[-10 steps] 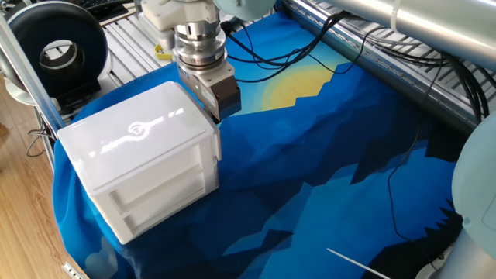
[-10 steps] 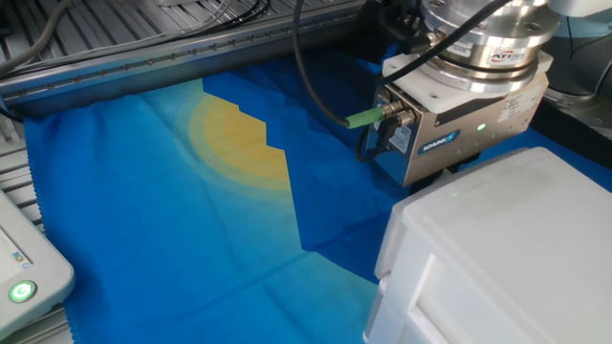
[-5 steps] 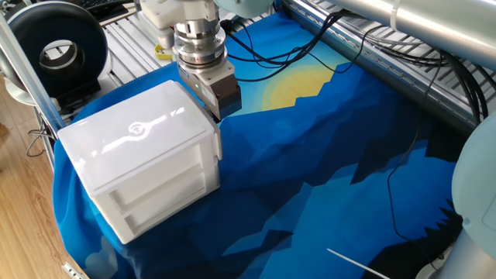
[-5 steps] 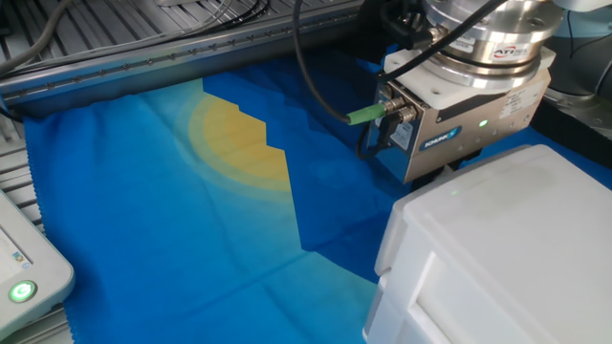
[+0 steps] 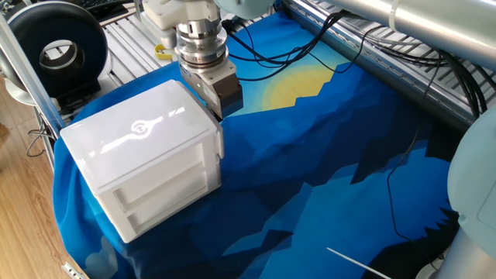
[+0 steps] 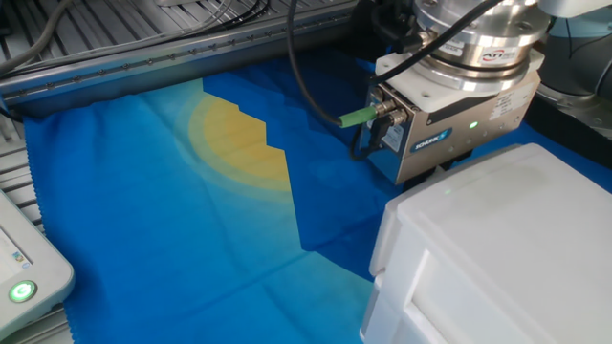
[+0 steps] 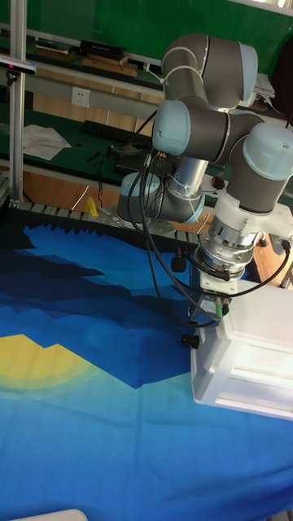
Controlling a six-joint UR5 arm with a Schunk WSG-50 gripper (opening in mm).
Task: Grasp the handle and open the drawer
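Drawer not clearly told apart from its housing in any view: lies somewhere in the white cabinet [image 5: 132, 147] at the near left of the worktop, apparently on the side turned toward the hand, with that side seen only edge-on.

Blue cloth [image 5: 325, 194] with a yellow sun patch spread over the whole worktop, wrinkled at the near right. Grey-and-blue arm [image 7: 203, 130] reaching down from the far side, cables looped along it. Cabinet standing upright on the cloth, glossy, a swirl of glare on its top, ribbed knobless panels on the near face. Black reel [image 5: 58, 50] parked off the cloth at the far left, well apart from the cabinet.

Hand [image 5: 218, 115] hanging vertical, just beside the cabinet's far right top corner, body partly level with the lid. Fingers dropped behind the cabinet edge, so cannot tell whether spread or pressed together. Green connector [image 6: 361, 116] plugged into the hand's side. Handle hidden behind cabinet and hand.
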